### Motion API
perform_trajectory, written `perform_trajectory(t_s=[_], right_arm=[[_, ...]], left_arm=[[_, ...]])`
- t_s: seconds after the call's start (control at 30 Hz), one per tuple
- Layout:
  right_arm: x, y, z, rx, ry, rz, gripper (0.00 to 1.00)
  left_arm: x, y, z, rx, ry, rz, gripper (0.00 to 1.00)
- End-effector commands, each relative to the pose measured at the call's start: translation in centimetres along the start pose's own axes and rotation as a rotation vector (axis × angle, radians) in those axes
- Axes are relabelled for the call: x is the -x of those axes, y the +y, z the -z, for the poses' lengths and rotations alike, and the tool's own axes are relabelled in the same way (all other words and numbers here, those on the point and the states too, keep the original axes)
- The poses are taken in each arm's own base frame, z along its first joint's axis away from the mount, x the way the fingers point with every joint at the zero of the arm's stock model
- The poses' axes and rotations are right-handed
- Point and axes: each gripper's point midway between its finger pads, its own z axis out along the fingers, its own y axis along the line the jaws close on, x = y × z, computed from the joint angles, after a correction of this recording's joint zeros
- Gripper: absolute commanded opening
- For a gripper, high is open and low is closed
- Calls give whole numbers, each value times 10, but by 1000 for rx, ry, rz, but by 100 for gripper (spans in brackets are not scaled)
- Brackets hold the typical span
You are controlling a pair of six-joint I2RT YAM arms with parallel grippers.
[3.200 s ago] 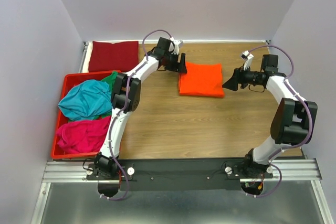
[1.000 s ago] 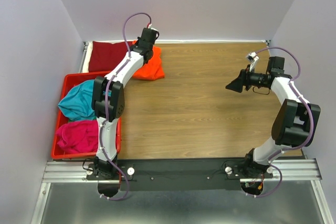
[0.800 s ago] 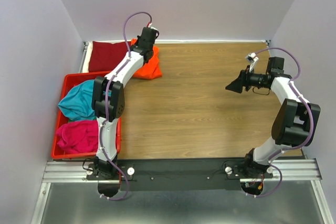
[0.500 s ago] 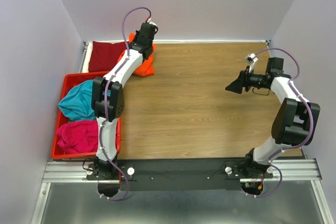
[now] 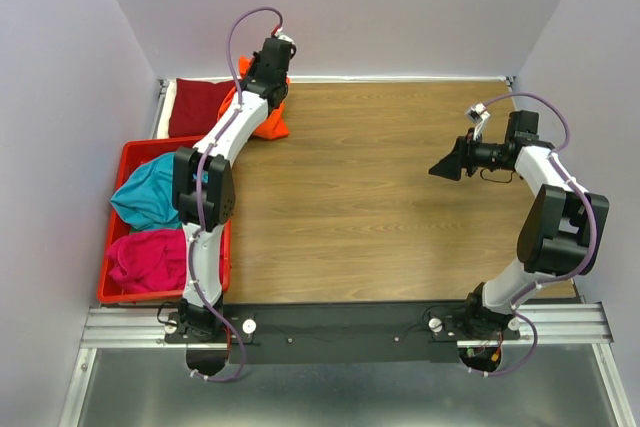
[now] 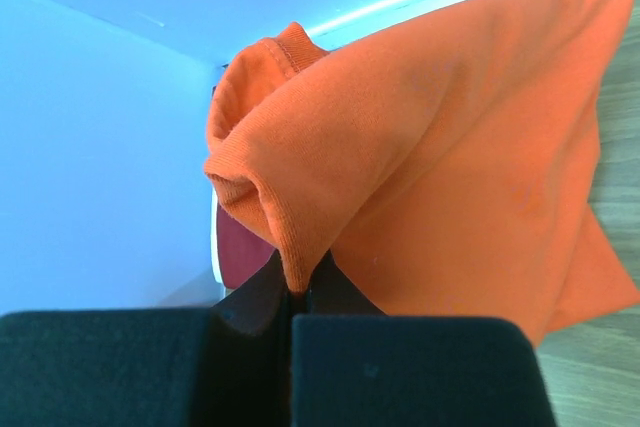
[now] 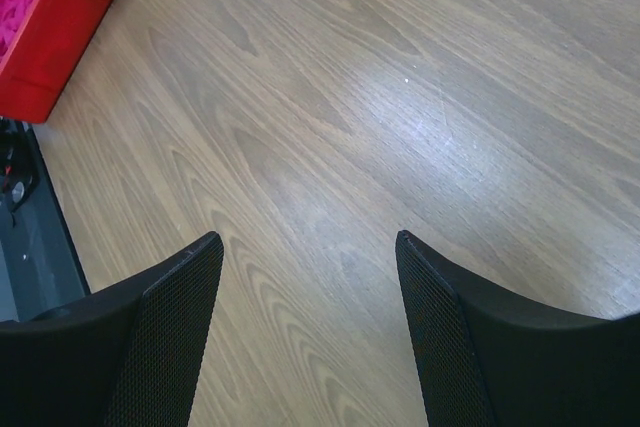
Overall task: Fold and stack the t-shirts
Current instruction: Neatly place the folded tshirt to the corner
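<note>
orange t-shirt [image 6: 450, 137] hangs bunched from your left gripper [image 6: 297, 295], whose jaws are pinched tight on a rolled edge of the cloth. that lets you carry it toward the dark red t-shirt [image 5: 195, 107] lying flat in the far left corner, so this reads as the stacking step. whether its lower edge touches the table [image 5: 380, 207] can't be told. your right gripper [image 7: 307, 247] hovers spread wide, holding nothing, well apart on the right. teal t-shirt [image 5: 145, 197] and magenta t-shirt [image 5: 140, 257] sit crumpled in the red crate [image 5: 135, 150]. the top is bare wood grain, with pale lilac walls on three sides.

Left pincer [image 6: 293, 299] closed; right pincer [image 7: 305, 240] wide
</note>
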Motion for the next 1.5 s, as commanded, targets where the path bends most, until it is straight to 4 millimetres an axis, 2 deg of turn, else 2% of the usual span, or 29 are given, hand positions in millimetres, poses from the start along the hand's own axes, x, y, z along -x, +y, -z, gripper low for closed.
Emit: perform_trajectory(t_s=[0.0, 0.27, 0.6, 0.73, 0.8, 0.87, 0.9, 0.97, 1.0, 1.07, 1.1, 1.13, 1.17, 1.2, 1.23, 1.27, 1.33, 1.4, 1.43, 1.47], right_arm=[[4, 2, 1, 30, -12, 0, 76], [3, 1, 0, 34, -8, -5, 76], [3, 1, 0, 37, -6, -4, 76], [3, 2, 0, 40, -7, -4, 76], [2, 2, 0, 41, -5, -7, 76], [2, 2, 0, 46, -8, -10, 76], [2, 3, 0, 48, -7, -9, 76], [2, 3, 0, 52, -8, -12, 76], [2, 4, 0, 52, -7, -12, 76], [2, 4, 0, 52, -8, -8, 76], [2, 4, 1, 53, -8, -9, 76], [2, 5, 1, 56, -9, -9, 76], [3, 6, 1, 58, -11, -8, 76], [3, 7, 1, 59, -11, -9, 76], [3, 7, 1, 61, -13, -4, 76], [3, 7, 1, 62, -12, -6, 76], [3, 7, 2, 64, -14, -8, 76], [2, 8, 2, 70, -15, -7, 76], [2, 8, 2, 73, -16, -6, 76], [1, 8, 1, 76, -13, -13, 76]], left_arm=[[43, 55, 35, 86, -108, 99, 0], [49, 65, 46, 81, -135, 113, 0], [42, 70, 35, 103, -114, 107, 0], [29, 71, 18, 121, -74, 95, 0], [25, 77, 11, 134, -66, 99, 0], [25, 75, 2, 127, -67, 95, 0], [19, 73, -8, 131, -54, 90, 0], [21, 78, -18, 150, -59, 102, 0], [8, 75, -36, 156, -26, 96, 0], [3, 84, -52, 183, -15, 133, 0], [-14, 75, -73, 188, 23, 128, 2], [-24, 79, -85, 204, 42, 147, 2], [-39, 88, -103, 244, 70, 204, 42], [-40, 101, -106, 276, 63, 254, 63], [-53, 103, -118, 315, 74, 303, 98], [-60, 121, -121, 366, 81, 356, 98], [-57, 134, -117, 385, 70, 441, 98], [-42, 158, -102, 438, 36, 483, 98], [-25, 177, -83, 447, -10, 524, 98], [-15, 184, -74, 440, -40, 555, 98]])
